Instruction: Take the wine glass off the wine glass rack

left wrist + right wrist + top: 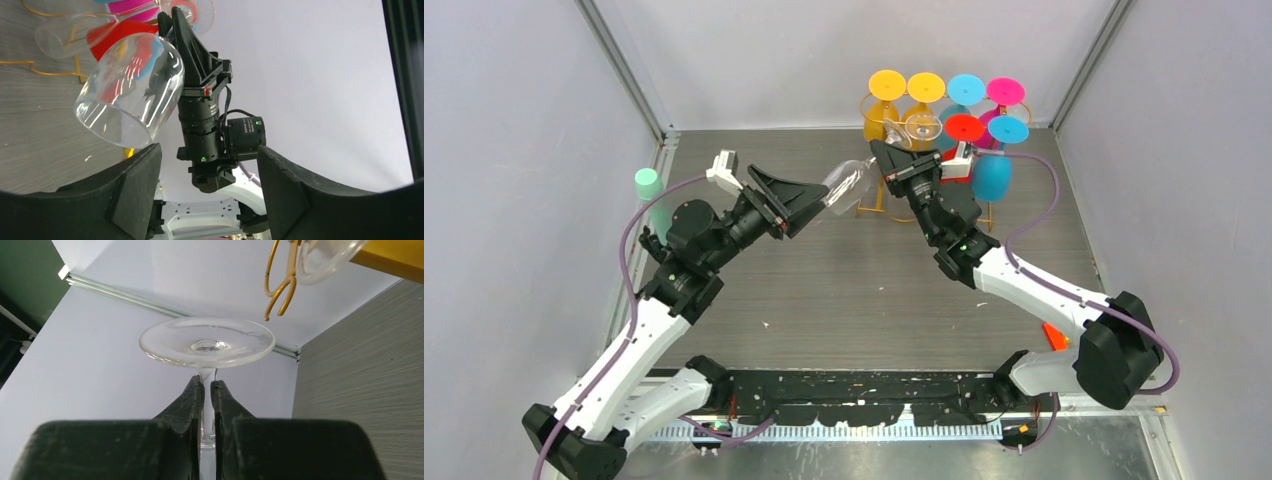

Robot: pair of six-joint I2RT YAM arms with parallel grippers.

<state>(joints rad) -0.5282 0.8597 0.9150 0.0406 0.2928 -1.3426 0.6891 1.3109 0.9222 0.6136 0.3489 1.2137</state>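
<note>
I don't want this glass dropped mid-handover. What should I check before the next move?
1. Grip: right gripper shut on the stem of the clear wine glass: ok.
2. Glass foot apart from the wine glass rack loops: ok, a gap shows.
3. Receiver: left gripper open: ok.
4. Glass bowl between the left fingers: not ok, it sits off to one side, ahead of them.
5. Right arm apart from the blue glass: cannot tell.
</note>
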